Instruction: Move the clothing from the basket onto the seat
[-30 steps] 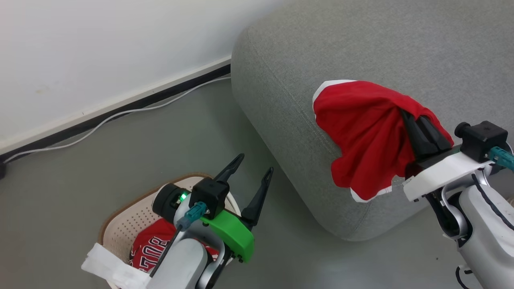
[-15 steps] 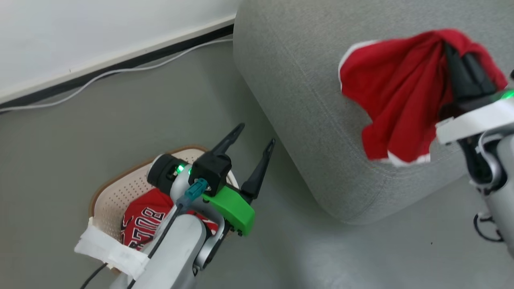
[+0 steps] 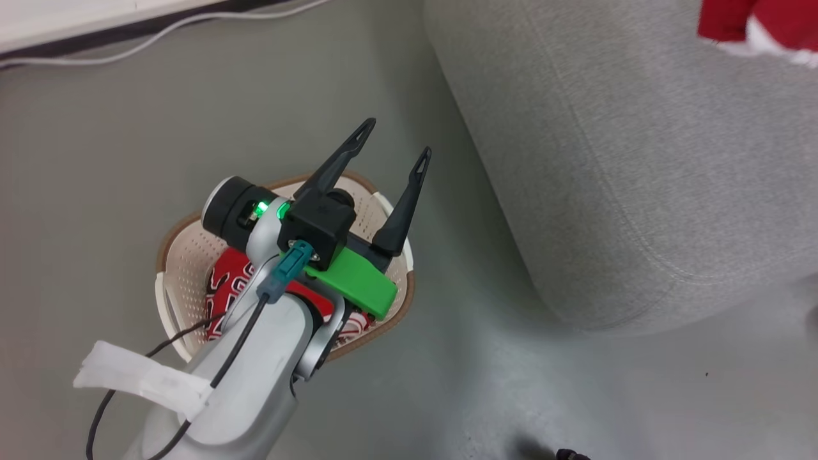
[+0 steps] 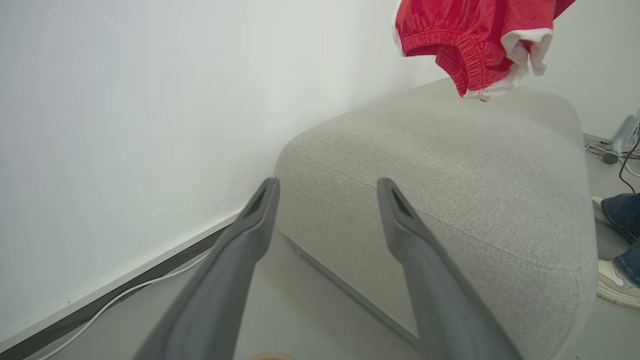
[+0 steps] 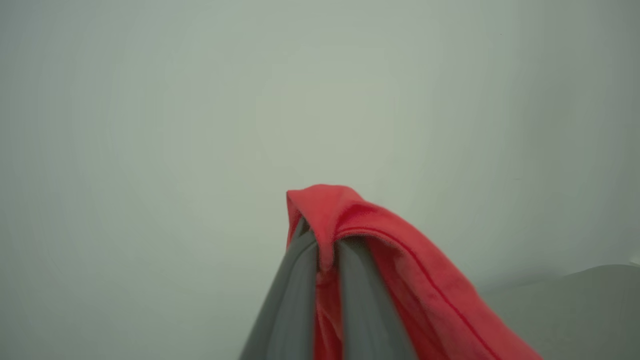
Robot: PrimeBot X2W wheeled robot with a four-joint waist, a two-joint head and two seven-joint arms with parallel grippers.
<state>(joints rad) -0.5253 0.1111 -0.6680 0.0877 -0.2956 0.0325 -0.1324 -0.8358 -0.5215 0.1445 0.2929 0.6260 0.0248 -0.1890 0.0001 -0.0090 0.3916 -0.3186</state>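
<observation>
The cream basket (image 3: 186, 257) stands on the floor with red lettered clothing (image 3: 223, 287) inside, partly hidden by my left arm. My left gripper (image 3: 396, 139) hovers open above the basket's far side, nothing between its fingers (image 4: 260, 200), pointing toward the grey seat (image 3: 607, 160). Another red garment with white trim (image 4: 465, 35) hangs in the air above the seat (image 4: 450, 160); its lower edge shows at the head view's top right (image 3: 754, 22). My right gripper (image 5: 322, 240) is shut on this red garment (image 5: 350, 210), cloth draped over the fingertips.
A white cable (image 3: 160, 41) runs along the dark baseboard by the wall. A person's jeans leg (image 4: 620, 215) and shoe (image 4: 617, 285) stand by the seat's far end, with more cables (image 4: 615, 155) on the floor there. Grey floor lies between basket and seat.
The head camera has tilted down. My right gripper has lifted the red garment off the seat's front edge and higher over it. My left gripper stays open above the basket.
</observation>
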